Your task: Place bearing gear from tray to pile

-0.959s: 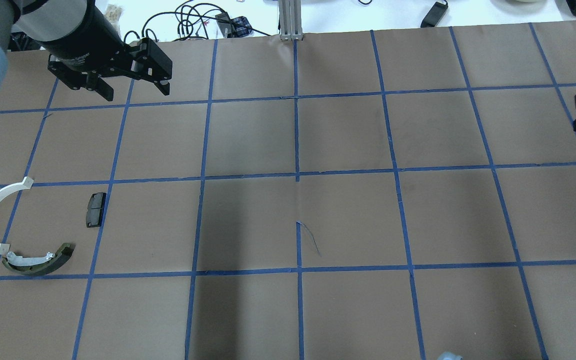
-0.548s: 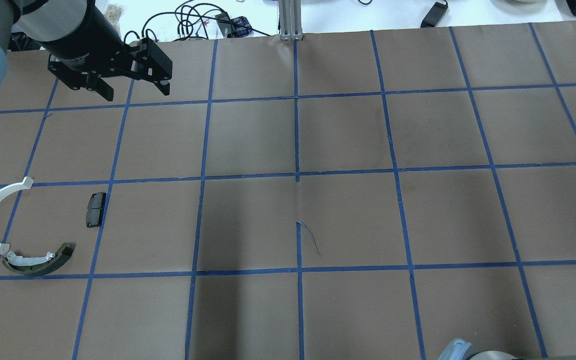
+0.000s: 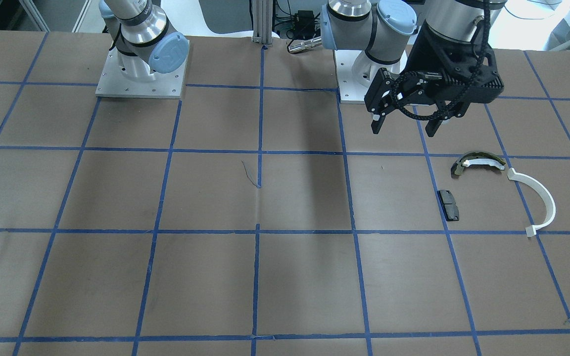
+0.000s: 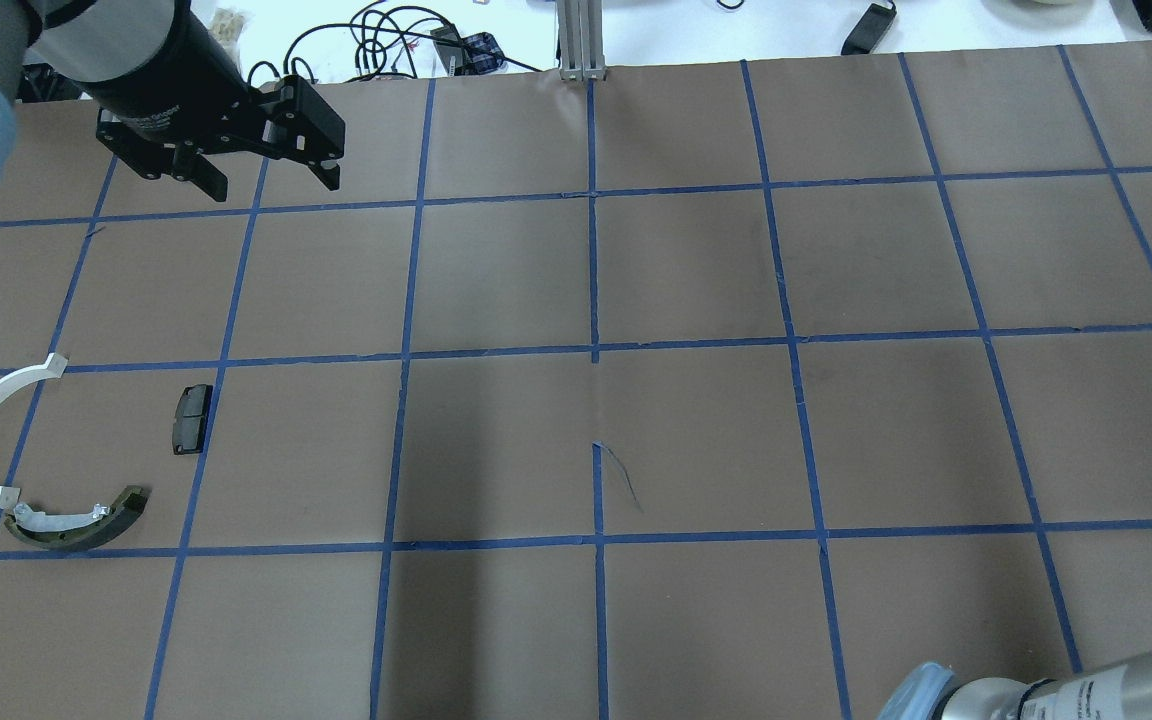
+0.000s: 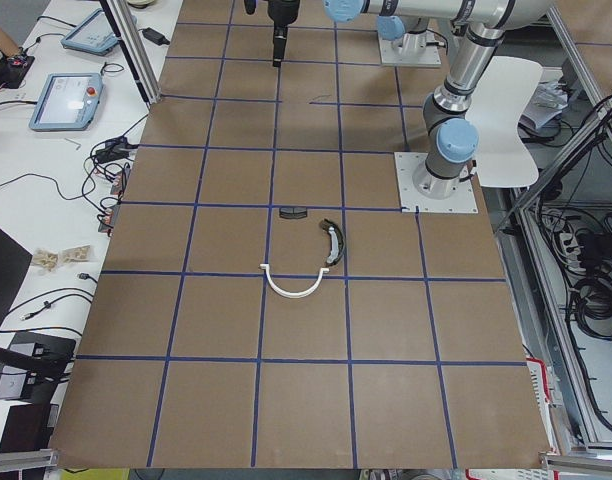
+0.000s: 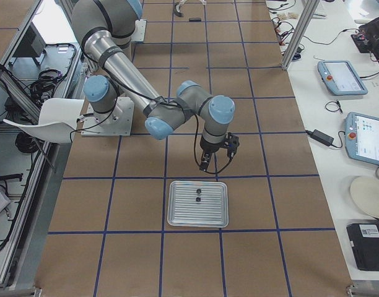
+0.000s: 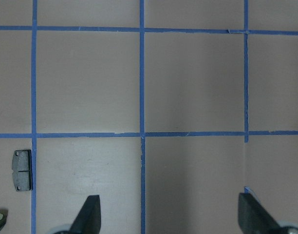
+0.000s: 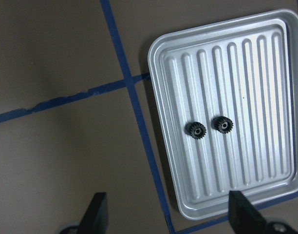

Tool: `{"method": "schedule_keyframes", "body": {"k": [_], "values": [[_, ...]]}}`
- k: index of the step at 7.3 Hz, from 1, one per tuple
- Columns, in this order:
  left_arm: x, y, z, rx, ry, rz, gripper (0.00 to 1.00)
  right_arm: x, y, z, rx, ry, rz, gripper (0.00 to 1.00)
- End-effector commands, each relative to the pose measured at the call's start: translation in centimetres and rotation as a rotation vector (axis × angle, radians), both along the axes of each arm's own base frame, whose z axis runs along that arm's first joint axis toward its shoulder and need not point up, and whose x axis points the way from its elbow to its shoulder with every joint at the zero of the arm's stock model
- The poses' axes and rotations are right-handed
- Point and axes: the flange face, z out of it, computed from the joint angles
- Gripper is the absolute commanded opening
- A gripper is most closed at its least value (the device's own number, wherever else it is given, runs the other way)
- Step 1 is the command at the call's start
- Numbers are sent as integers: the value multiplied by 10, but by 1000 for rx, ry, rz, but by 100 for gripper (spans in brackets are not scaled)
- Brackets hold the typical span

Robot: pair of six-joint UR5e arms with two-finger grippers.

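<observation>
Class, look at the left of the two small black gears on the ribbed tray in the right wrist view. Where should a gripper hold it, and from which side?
I'd pinch the left gear across its toothed rim, straight down from above: it lies flat on the tray, bore upward. Close along the ribs, so no finger lands on the right gear.

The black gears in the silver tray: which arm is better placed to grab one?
Right. The right arm's open fingers hang beside the ribbed silver tray holding both small black gears; the left arm's fingers are far away.
</observation>
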Motion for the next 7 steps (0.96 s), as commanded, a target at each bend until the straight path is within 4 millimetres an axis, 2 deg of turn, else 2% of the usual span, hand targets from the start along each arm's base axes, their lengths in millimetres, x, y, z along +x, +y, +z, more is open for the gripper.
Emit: {"method": "schedule_keyframes", "body": {"k": [1, 4, 7], "values": [[0, 0, 1, -2, 1, 0, 100, -30, -2, -43, 10, -3, 21, 67], [0, 0, 1, -2, 0, 0, 100, -51, 3, -79, 32, -27, 28, 59], [0, 0, 1, -2, 1, 0, 100, -64, -1, -109, 39, 1, 21, 59]]}}
